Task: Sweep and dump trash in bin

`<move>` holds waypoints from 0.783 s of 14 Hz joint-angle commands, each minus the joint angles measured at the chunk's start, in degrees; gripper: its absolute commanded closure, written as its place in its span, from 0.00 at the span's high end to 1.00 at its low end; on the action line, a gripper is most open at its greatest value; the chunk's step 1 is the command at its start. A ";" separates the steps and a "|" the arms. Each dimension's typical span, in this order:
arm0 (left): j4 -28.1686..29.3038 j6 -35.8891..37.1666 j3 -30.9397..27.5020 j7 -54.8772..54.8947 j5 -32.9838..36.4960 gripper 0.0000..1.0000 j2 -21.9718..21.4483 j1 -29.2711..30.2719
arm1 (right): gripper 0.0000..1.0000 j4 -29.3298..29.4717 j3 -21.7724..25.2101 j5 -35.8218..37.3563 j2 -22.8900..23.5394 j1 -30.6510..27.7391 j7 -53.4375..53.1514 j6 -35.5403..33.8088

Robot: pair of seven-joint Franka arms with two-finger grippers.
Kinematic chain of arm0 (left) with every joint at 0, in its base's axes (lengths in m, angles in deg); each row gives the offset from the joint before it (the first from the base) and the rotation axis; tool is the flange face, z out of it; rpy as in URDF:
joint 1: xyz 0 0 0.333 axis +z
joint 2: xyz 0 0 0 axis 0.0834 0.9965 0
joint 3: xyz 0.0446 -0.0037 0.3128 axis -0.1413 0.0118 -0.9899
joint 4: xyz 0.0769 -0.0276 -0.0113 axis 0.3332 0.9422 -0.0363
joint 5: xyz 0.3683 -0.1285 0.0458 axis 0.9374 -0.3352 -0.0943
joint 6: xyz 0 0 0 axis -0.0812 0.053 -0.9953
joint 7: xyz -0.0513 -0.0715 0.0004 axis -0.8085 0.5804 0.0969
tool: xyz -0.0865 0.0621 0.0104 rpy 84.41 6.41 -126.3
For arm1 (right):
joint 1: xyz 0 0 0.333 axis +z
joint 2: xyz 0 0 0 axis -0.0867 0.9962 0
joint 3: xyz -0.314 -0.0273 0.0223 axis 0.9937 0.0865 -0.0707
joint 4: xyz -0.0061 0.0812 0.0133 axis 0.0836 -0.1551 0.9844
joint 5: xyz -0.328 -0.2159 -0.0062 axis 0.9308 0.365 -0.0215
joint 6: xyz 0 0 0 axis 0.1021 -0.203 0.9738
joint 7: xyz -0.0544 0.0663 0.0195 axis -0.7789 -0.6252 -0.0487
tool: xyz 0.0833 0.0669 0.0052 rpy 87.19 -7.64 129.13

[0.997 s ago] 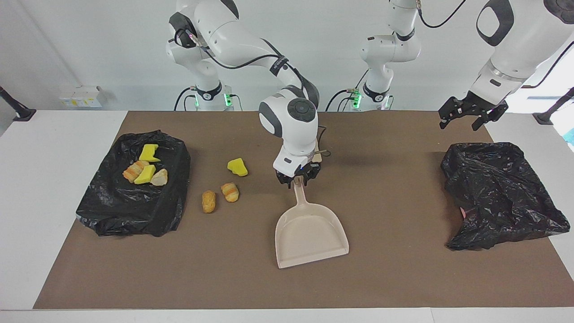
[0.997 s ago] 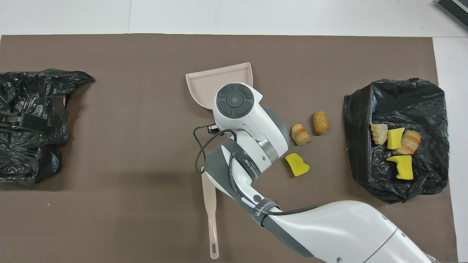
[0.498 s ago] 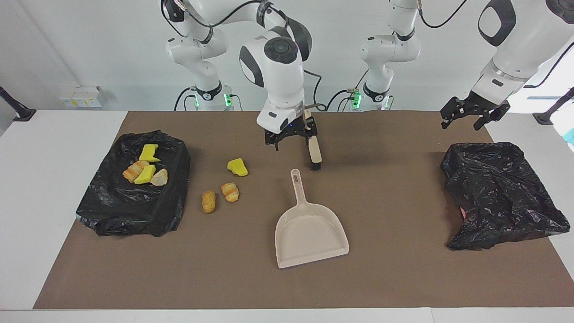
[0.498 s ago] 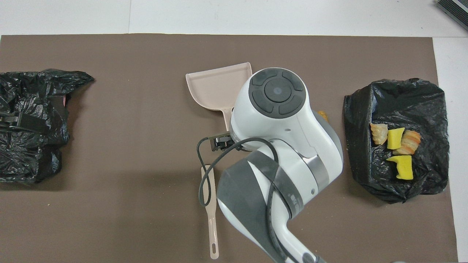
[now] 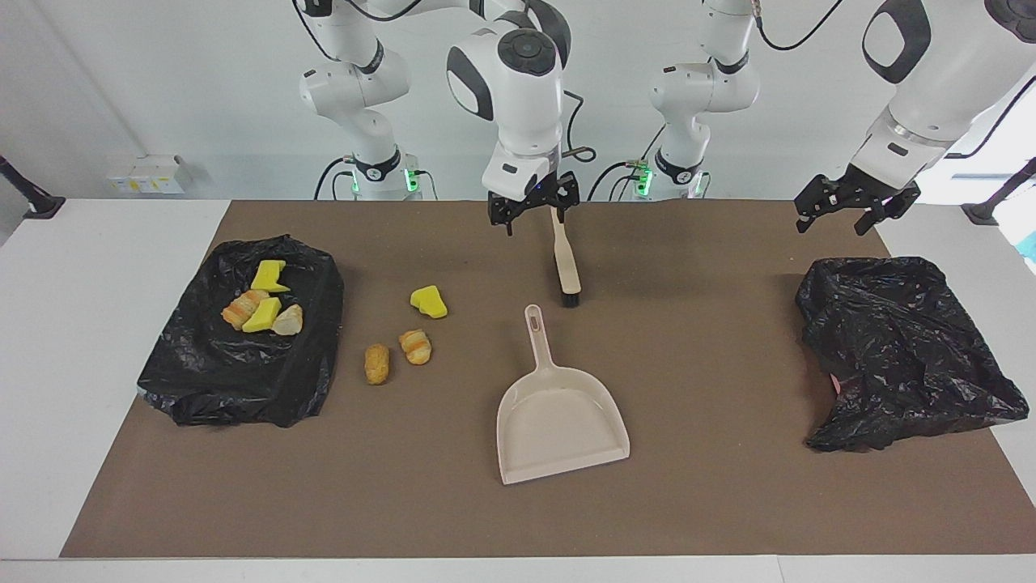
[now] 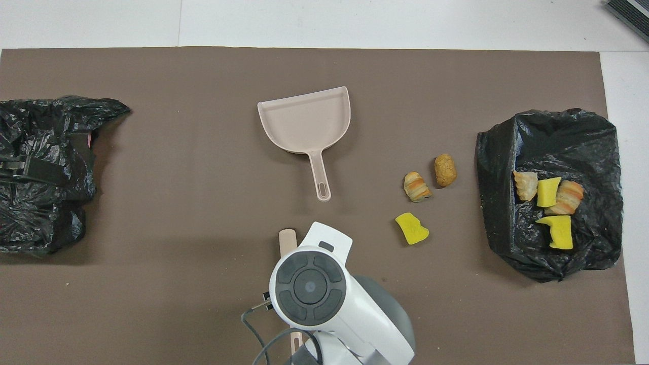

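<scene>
The beige dustpan (image 5: 560,417) lies flat mid-table, handle toward the robots; it also shows in the overhead view (image 6: 305,119). A beige brush (image 5: 566,267) lies on the mat nearer to the robots than the dustpan. My right gripper (image 5: 532,212) is open and empty, raised over the brush's handle end. Three pieces of trash lie loose on the mat: a yellow chunk (image 5: 429,301), a striped pastry (image 5: 416,346) and a brown piece (image 5: 377,363). Several more pieces (image 5: 263,308) lie in the black-lined bin (image 5: 243,380) at the right arm's end. My left gripper (image 5: 834,212) waits open in the air.
A crumpled black bag (image 5: 906,356) lies at the left arm's end of the table, below my left gripper. A brown mat (image 5: 712,502) covers the table. In the overhead view my right arm's wrist (image 6: 309,286) hides most of the brush (image 6: 287,241).
My right gripper let go of the dustpan's handle, rose and drew back toward the robots, over the brush. The dustpan, trash and left arm stayed put.
</scene>
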 commanded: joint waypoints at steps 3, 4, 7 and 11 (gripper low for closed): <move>-0.76 -0.21 -0.15 0.21 1.25 1.00 0.16 -0.12 | 1.00 -10.46 0.34 -2.33 -2.55 2.02 -2.93 8.86; -0.76 -0.12 -0.06 0.21 1.25 1.00 0.16 -0.12 | 1.00 -11.17 0.43 -2.42 -1.50 3.59 -4.95 11.76; -1.03 -0.02 -0.06 0.21 1.17 1.00 -0.37 -0.12 | 1.00 -11.97 0.43 -2.42 1.06 5.01 -5.93 17.14; -0.94 0.41 -0.06 0.21 1.17 1.00 -0.46 -0.91 | 1.00 -14.77 0.43 -2.42 0.36 7.38 -8.91 18.99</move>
